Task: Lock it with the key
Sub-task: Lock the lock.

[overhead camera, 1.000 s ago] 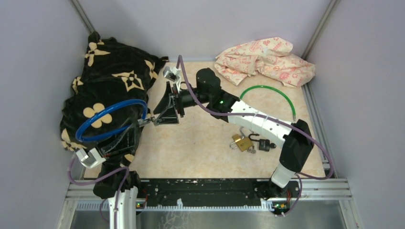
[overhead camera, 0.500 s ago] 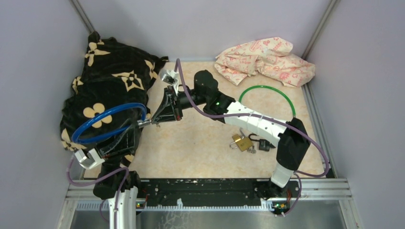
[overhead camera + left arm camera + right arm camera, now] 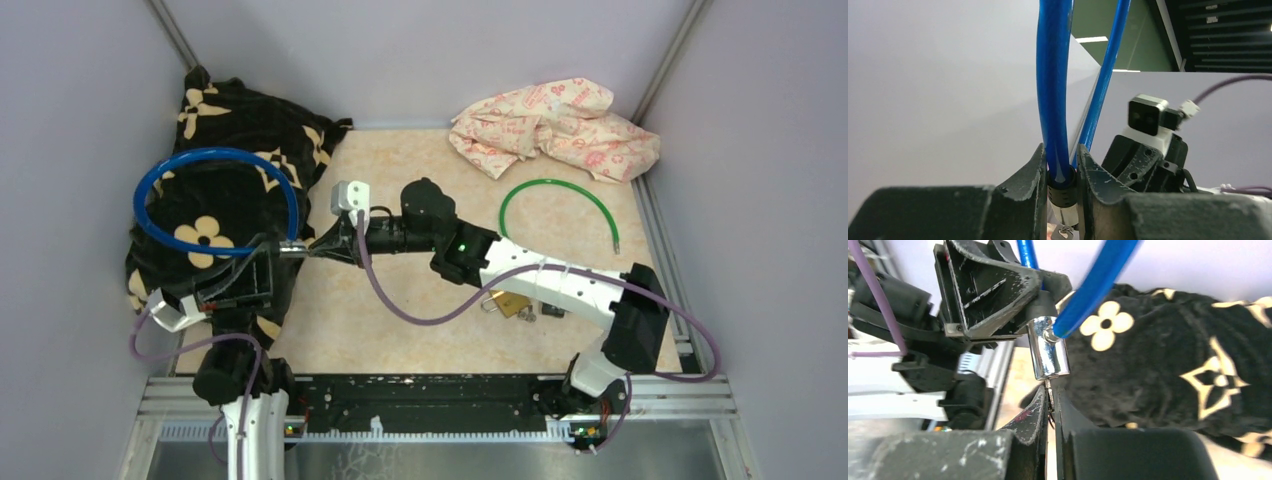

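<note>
The left pincer (image 3: 1059, 167) is clamped on the black collar of a blue cable lock (image 3: 1053, 75), which is held up over a black flowered cloth (image 3: 230, 120). The right pincer (image 3: 1049, 396) is closed on a thin key (image 3: 1049, 385), whose tip is set at the end of the lock's chrome barrel (image 3: 1048, 354). Farther off, padlocks (image 3: 508, 300) are seen on the table (image 3: 330, 320), near a green cable (image 3: 555, 181).
</note>
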You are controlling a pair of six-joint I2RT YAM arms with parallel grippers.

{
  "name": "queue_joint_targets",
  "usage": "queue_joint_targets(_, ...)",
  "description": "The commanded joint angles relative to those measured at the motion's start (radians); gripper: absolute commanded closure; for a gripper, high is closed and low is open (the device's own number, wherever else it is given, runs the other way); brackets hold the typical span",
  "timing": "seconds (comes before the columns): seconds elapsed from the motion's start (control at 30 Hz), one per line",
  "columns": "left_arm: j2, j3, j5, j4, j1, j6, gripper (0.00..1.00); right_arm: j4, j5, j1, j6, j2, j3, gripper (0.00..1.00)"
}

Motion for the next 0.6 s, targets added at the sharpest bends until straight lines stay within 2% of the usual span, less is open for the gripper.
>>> queue_joint_targets(0.0, 0.054, 0.019, 0.080, -0.084, 0.001, -0.127, 1.00, 0.165, 0.199, 0.070, -0.298, -0.070, -0.027, 1.00)
queue_joint_targets(0.17, 0.075, 0.020, 0.092, -0.080, 0.000, -0.109, 1.00, 0.193, 0.306, 0.089, -0.428, -0.063, -0.019, 1.00)
queue_joint_targets(0.33, 0.077, 0.019, 0.081, -0.067, 0.001, -0.064, 1.00, 0.139, 0.322, 0.085, -0.482, -0.042, 0.003, 1.00)
queue_joint_targets(0.43, 0.060, 0.026, 0.018, -0.025, 0.001, 0.042, 1.00, 0.043, 0.196, 0.025, -0.423, -0.047, 0.002, 1.00)
queue_joint_targets(0.5, 0.053, 0.037, -0.080, -0.017, 0.002, 0.112, 1.00, 0.045, 0.135, -0.036, -0.348, -0.067, -0.059, 1.00)
queue_joint_targets(0.57, 0.052, 0.044, -0.113, 0.010, 0.004, 0.173, 1.00, 0.068, 0.139, -0.088, -0.308, -0.110, -0.158, 1.00)
